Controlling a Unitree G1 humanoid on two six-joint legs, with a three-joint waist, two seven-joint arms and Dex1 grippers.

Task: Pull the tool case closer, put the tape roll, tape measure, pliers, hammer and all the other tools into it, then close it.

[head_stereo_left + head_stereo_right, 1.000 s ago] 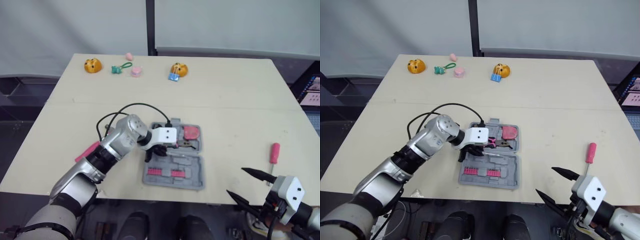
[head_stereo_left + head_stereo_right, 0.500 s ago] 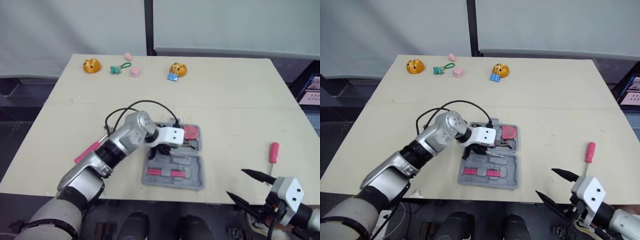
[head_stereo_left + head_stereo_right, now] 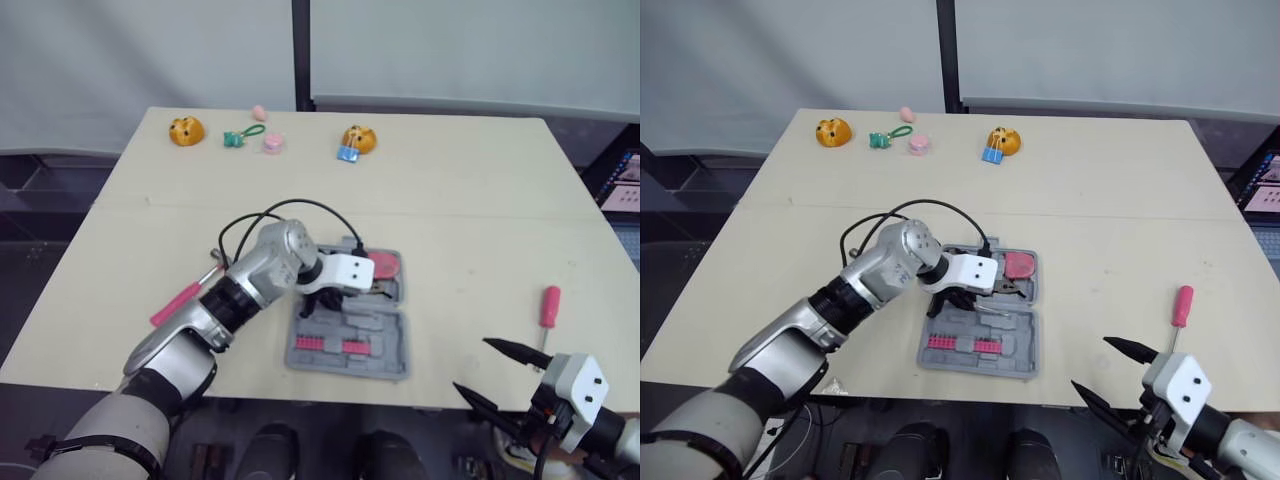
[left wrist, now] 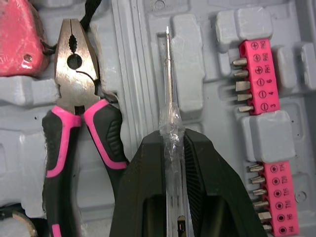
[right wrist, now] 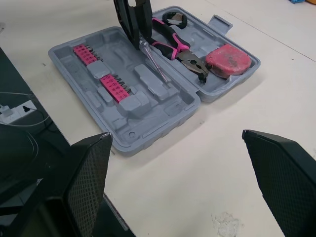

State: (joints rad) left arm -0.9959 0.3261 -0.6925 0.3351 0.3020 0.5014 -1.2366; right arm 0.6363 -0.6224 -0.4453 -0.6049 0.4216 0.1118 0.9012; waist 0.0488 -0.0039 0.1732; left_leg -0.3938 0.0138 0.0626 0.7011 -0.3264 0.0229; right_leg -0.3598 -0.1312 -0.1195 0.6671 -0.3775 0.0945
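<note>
Grey tool case (image 3: 382,347) lies open on the bench (image 3: 450,200) toward its 6 o'clock edge. The left claw (image 4: 173,138) hangs over the case, clamped on a thin clear-handled screwdriver (image 4: 169,84), with pink bit strips (image 4: 257,74) on one side, pink-and-black pliers (image 4: 79,98) seated on the other, and a red tape measure (image 5: 228,60) in the case's 1 o'clock corner. Right claw (image 3: 472,364) is spread wide and empty, off the bench edge at 4 o'clock from the case; a pink-handled screwdriver (image 3: 548,308) lies on the bench at 3 o'clock, well apart, and another pink-handled tool (image 3: 178,302) at 9 o'clock, its head not clear.
</note>
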